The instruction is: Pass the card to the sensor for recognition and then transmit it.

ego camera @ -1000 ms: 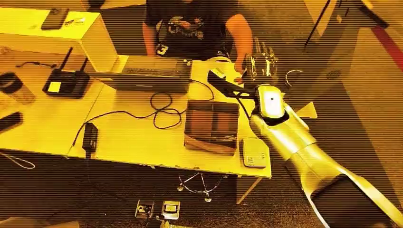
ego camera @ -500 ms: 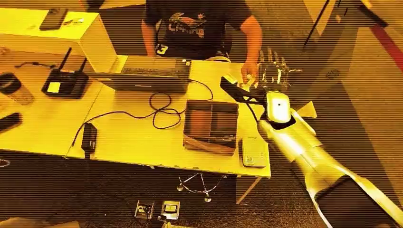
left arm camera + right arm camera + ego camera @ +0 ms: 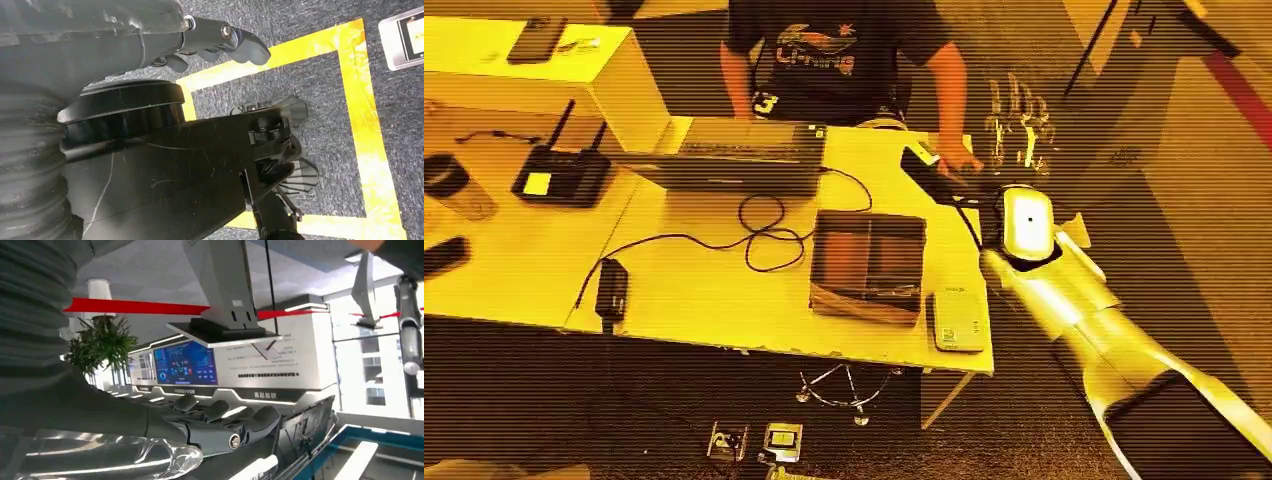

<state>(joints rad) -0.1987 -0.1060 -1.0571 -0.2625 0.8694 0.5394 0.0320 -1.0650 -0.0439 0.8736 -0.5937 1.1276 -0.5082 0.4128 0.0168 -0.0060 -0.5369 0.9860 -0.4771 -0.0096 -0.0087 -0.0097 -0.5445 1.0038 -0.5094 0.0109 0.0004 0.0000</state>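
The sensor [image 3: 961, 320], a small flat reader, lies at the table's [image 3: 704, 290] near right edge, its label too small to read. Farther back, the right hand [image 3: 1018, 122] is raised beyond the far right corner, fingers extended, slightly apart and empty. The person's hand [image 3: 960, 160] rests just beside it; I can't make out the card, so the handover looks finished. Their shirt lettering reads LI-NING.

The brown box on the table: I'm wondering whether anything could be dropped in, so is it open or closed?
Open. From the head view, the brown box has no lid and you look straight into its dark interior.
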